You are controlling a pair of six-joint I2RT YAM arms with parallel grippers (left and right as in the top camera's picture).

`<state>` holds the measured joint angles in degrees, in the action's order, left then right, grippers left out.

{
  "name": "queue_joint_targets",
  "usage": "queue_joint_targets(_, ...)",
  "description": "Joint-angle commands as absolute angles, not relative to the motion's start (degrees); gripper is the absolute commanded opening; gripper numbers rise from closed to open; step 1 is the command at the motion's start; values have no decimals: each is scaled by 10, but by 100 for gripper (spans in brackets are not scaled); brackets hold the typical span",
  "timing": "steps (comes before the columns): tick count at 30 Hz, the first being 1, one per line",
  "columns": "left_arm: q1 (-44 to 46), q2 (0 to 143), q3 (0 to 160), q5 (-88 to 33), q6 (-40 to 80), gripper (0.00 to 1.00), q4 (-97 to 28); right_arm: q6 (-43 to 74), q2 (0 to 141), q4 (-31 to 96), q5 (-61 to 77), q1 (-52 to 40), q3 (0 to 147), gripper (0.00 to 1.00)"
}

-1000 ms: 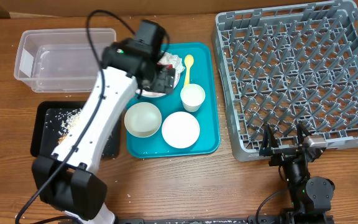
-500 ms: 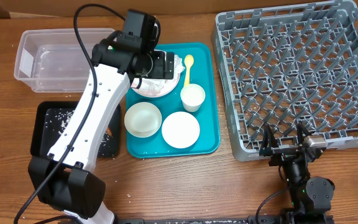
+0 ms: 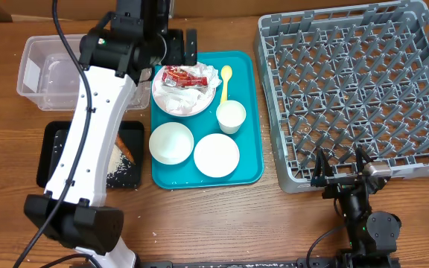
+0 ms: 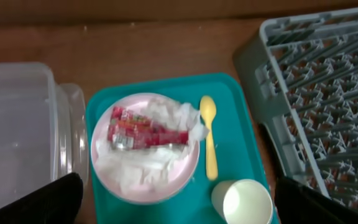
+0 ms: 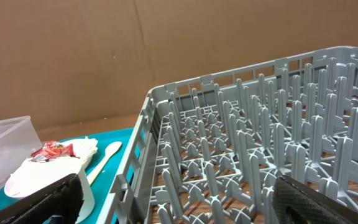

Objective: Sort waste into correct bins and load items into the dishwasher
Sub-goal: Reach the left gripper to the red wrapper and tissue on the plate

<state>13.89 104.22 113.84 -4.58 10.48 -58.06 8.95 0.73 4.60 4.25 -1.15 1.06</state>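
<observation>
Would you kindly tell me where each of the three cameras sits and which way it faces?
Overhead: above the table, looking straight down on teal tray, rack, both arms, left hand and right hand.
Left wrist: over the tray's far end, looking down at the plate; its fingertips fill the bottom corners.
Right wrist: low at the rack's near edge, facing across it to the cardboard wall; fingertips likewise.
Shared: all three show the plate and yellow spoon.
</observation>
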Motion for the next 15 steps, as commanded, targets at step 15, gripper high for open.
queue_joint_targets(15,183,1258,1148,20,-111,100,-471,89,2,44,44,-9,5,100)
